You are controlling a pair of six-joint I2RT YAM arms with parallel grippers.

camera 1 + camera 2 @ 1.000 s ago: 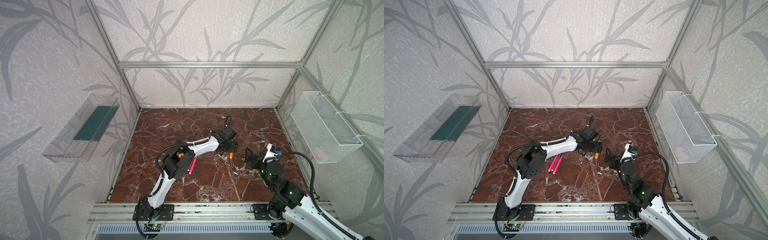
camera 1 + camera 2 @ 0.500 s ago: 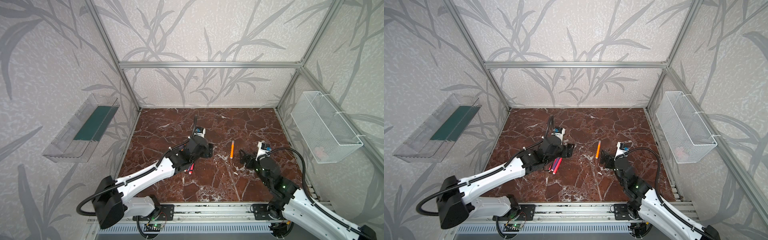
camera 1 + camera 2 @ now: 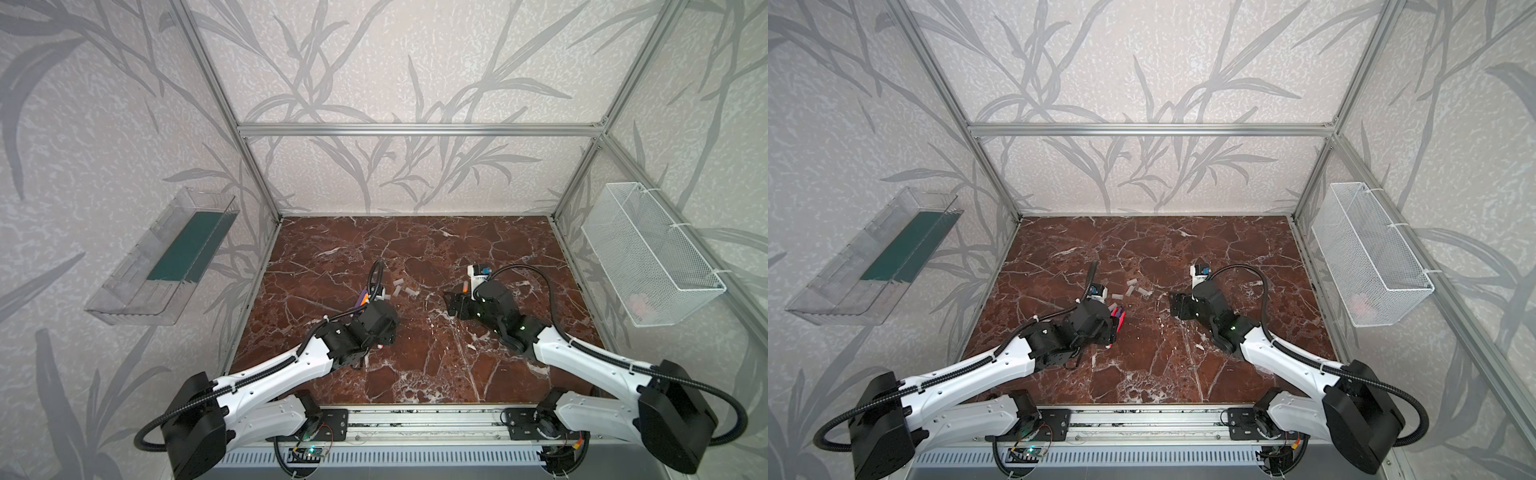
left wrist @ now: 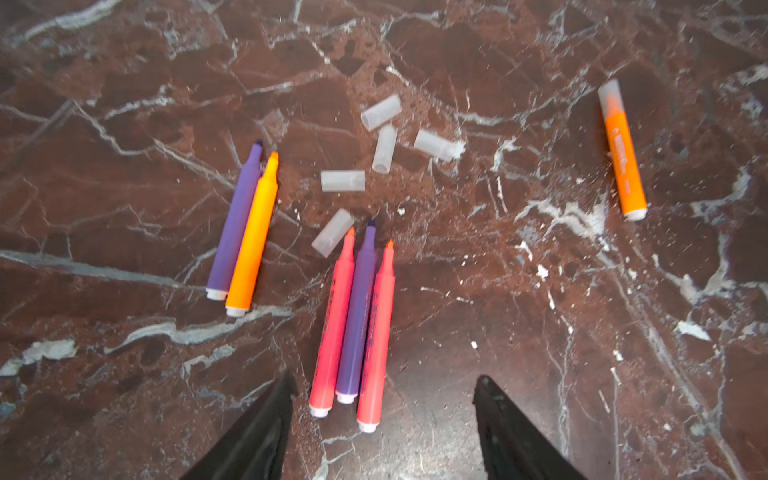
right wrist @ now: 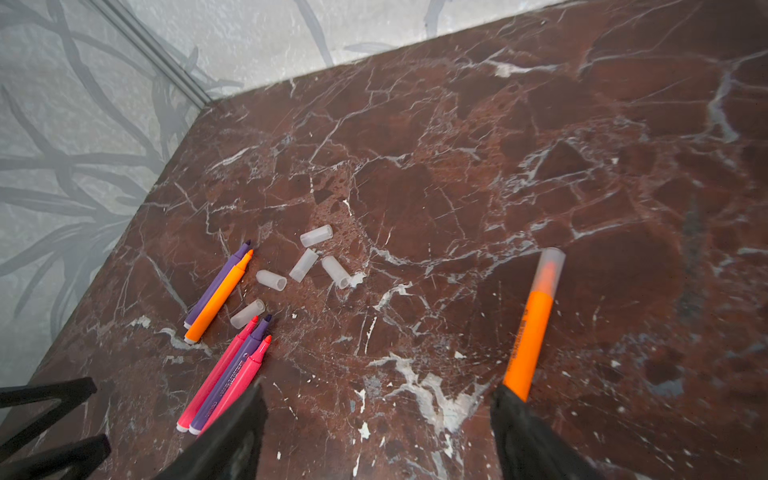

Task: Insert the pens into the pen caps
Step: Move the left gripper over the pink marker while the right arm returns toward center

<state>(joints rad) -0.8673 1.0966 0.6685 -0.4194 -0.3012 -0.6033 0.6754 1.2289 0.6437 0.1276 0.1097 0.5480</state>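
Observation:
Five uncapped pens lie on the marble: a purple and orange pair and a pink, purple, pink trio. Several loose pen caps are scattered just beyond their tips, seen in both top views. An orange pen with a cap on its tip lies apart to the right. My left gripper hangs open above the trio's white ends. My right gripper is open and empty. The capped orange pen's end is hidden behind one of its fingers.
A clear plastic tray hangs on the left wall and a white wire basket on the right wall. Aluminium posts frame the marble table. The left gripper's fingers show in the right wrist view.
The left gripper has drawn back from the orange pen to above the pen trio. The right gripper has moved left, up to the orange pen lying on the table. Both jaws have narrowed a little.

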